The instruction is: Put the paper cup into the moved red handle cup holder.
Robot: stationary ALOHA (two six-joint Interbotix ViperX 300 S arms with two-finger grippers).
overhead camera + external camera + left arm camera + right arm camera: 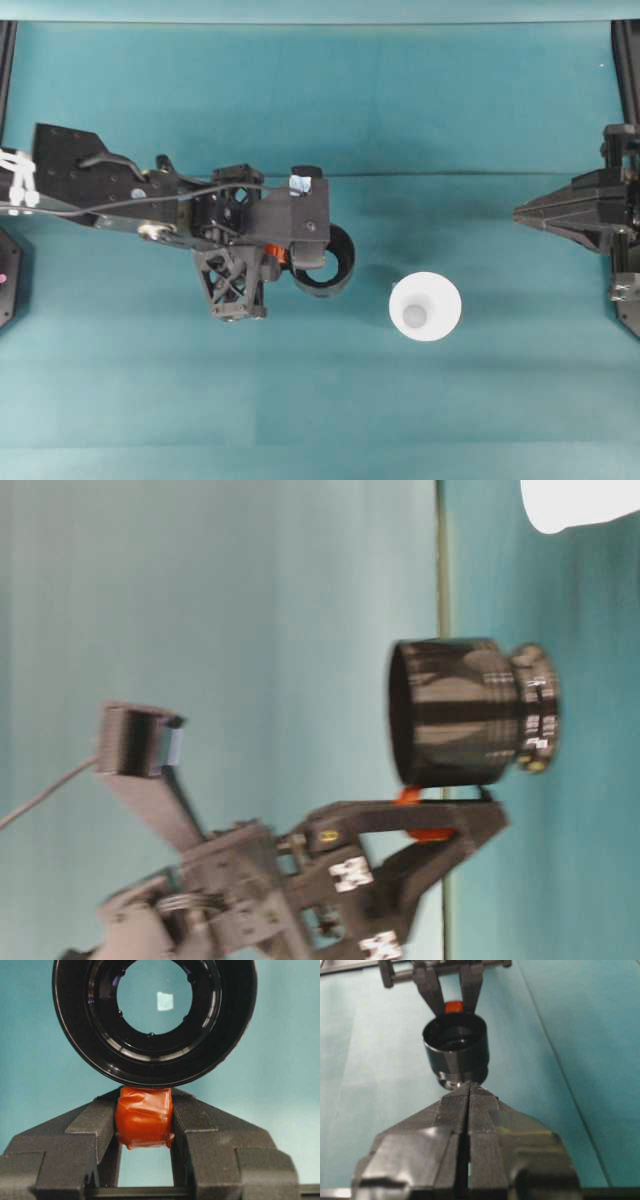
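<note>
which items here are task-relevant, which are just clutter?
Task-relevant:
- paper cup, standing alone on the cloth
- red handle cup holder, held by its handle in the left tool
- right tool, shut, holding nothing

Clutter:
- none, just the teal table cloth

Open teal table (480, 120) is lying all around the paper cup (425, 306), leaving its sides reachable. The left gripper (283, 257) is crowding the red handle cup holder (335, 262) on its handle side, blocking passage there.
</note>
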